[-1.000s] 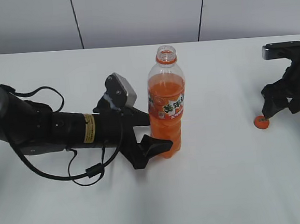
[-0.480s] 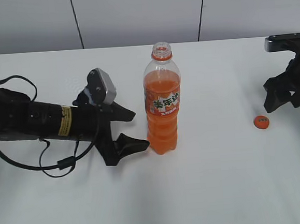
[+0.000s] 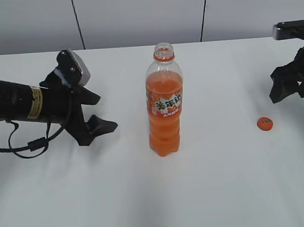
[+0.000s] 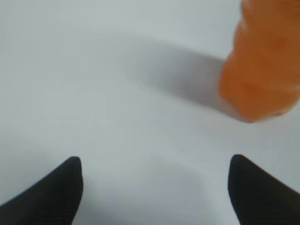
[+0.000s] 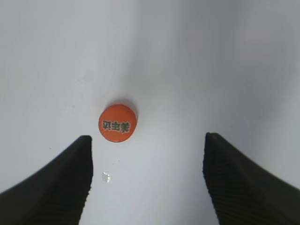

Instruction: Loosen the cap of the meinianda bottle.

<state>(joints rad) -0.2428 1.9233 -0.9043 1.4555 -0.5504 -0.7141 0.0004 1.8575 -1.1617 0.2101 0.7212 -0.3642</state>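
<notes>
Cap off and lying on the bench; both end effectors open and empty.

Exterior view: the meinianda bottle (image 3: 165, 104) stands upright, neck bare, well right of the left end effector (image 3: 91, 114); the cap (image 3: 265, 123) lies just below the nearer right end effector (image 3: 287, 86).
Left wrist view: spread fingertips (image 4: 56, 187) hold nothing, the bottle's base up and right.
Right wrist view: the cap rests flat ahead of wide, empty fingers (image 5: 61, 178), left of centre.

One bottle (image 3: 165, 107), one cap (image 3: 265, 123), two arms (image 3: 25, 102).
</notes>
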